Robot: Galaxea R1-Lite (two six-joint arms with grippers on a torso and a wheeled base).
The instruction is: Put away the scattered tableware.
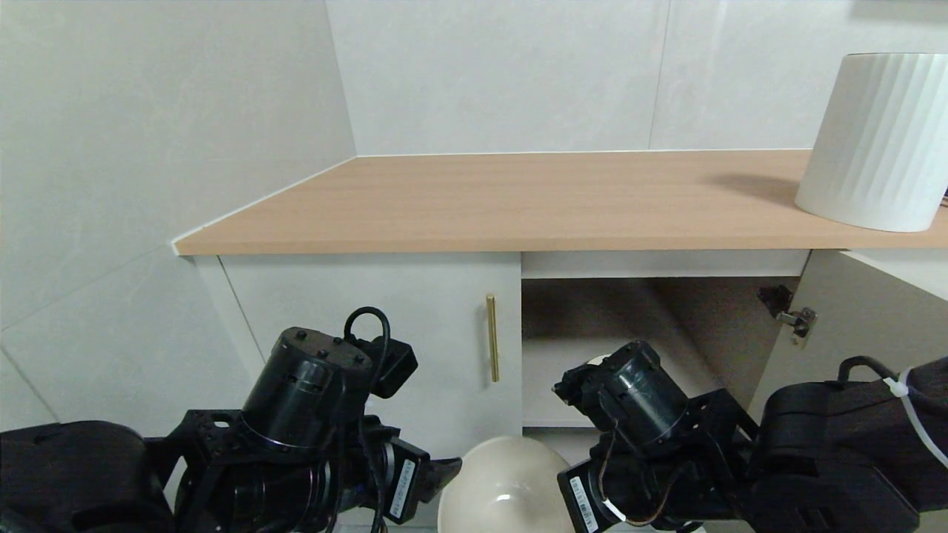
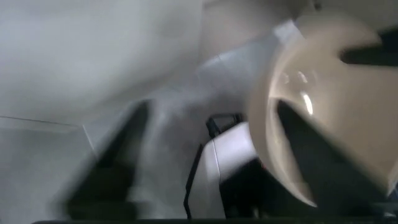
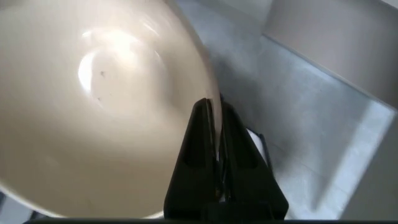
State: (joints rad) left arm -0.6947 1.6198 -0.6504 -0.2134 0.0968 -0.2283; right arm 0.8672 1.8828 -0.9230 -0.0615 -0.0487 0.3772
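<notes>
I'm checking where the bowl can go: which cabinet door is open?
The right door, swung outward on its hinge, exposing the compartment; the left door, with the brass handle, sits shut.

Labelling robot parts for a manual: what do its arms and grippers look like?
Both arms are black with cylindrical housings. The left arm carries a looped black cable; the right arm has a white zip tie. Each bears a white label. The right gripper is narrow and black.

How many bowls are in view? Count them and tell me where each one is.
1. The bowl is low in front of the open cabinet, its rim pinched by the right tool. More may sit hidden inside the cabinet.
</notes>
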